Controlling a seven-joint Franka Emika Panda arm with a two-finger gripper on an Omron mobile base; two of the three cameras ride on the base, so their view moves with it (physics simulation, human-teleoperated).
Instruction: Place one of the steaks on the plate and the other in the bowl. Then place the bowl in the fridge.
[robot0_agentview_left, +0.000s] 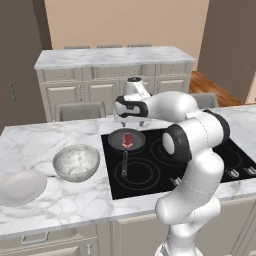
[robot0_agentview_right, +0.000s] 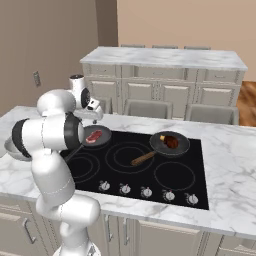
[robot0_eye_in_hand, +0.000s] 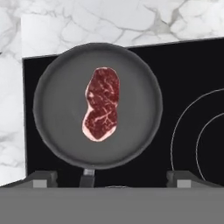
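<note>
One steak (robot0_eye_in_hand: 101, 104), a reddish-pink slab, lies in a small dark pan (robot0_eye_in_hand: 52, 109) on the left rear of the black cooktop (robot0_agentview_left: 145, 175). My gripper (robot0_eye_in_hand: 113, 179) hangs open straight above that pan, holding nothing; it also shows as the gripper (robot0_agentview_left: 131, 120) and the gripper (robot0_agentview_right: 91, 116). The same steak (robot0_agentview_left: 128, 139) and steak (robot0_agentview_right: 93, 136) sits below the hand. The other steak (robot0_agentview_right: 171, 142) lies in a second pan (robot0_agentview_right: 159, 148) to the right. The speckled bowl (robot0_agentview_left: 76, 162) and the shallow plate (robot0_agentview_left: 20, 186) stand empty on the counter to the left. The fridge is out of view.
The left pan's handle (robot0_agentview_left: 124, 162) points toward the counter's front edge, and the right pan's brown handle (robot0_agentview_right: 143, 158) points front-left. Cooktop knobs (robot0_agentview_right: 146, 191) line its front. An island (robot0_agentview_left: 115, 57) with chairs (robot0_agentview_left: 80, 110) stands behind the marble counter.
</note>
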